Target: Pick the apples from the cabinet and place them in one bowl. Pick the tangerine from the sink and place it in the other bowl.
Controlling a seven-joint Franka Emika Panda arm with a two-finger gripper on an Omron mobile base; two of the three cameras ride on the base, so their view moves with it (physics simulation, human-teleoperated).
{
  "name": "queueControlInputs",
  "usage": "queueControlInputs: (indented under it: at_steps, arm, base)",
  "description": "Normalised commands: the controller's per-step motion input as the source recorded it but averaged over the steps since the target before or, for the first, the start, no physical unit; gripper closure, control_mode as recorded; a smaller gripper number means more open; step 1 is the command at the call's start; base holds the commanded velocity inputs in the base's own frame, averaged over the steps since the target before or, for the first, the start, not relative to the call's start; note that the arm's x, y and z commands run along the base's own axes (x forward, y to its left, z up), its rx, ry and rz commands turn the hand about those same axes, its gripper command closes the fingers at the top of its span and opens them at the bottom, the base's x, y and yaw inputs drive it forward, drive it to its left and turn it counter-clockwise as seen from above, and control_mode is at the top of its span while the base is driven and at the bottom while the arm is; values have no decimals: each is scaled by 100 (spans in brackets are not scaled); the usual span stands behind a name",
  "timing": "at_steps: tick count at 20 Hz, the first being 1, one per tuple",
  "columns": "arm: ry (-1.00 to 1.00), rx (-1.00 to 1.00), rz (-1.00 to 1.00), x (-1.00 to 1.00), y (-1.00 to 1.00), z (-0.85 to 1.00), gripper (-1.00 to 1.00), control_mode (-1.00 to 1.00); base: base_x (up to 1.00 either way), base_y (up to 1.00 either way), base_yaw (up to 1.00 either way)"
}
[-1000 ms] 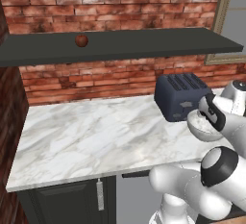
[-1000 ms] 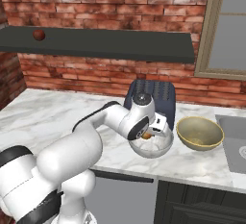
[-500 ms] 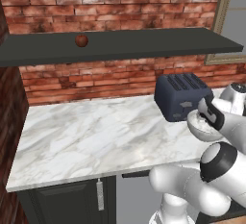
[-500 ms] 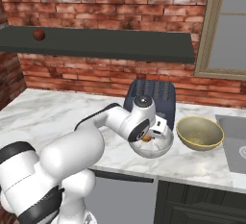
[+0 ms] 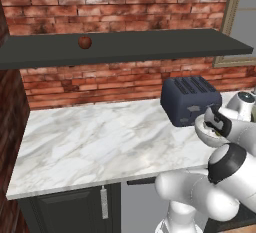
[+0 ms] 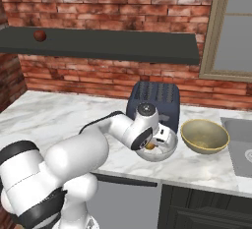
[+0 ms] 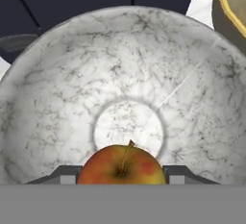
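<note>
the gripper (image 7: 121, 182) is lowered inside the pale bowl (image 7: 62, 88), fingers clenched on the yellow-red apple (image 7: 121, 166), held near the height of the bowl's rim. compared with a second ago the hand is seen slightly deeper in the bowl; release is judged imminent. the dark red apple (image 5: 85, 42) is left on the shelf (image 5: 150, 44), the tan bowl (image 6: 204, 135) empty

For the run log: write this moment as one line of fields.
gripper: shut on yellow-orange apple | position: over pale bowl, not released | dark red apple: on cabinet shelf | tan bowl: empty
</note>
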Motion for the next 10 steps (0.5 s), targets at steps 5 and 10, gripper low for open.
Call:
queueControlInputs:
  at_steps: [5,10]
  arm:
    - [3,0,0,13,0,-20,100,-100]
    - [1,0,0,20,0,-5,100,-100]
  base:
    - [0,0,0]
    - [0,0,0]
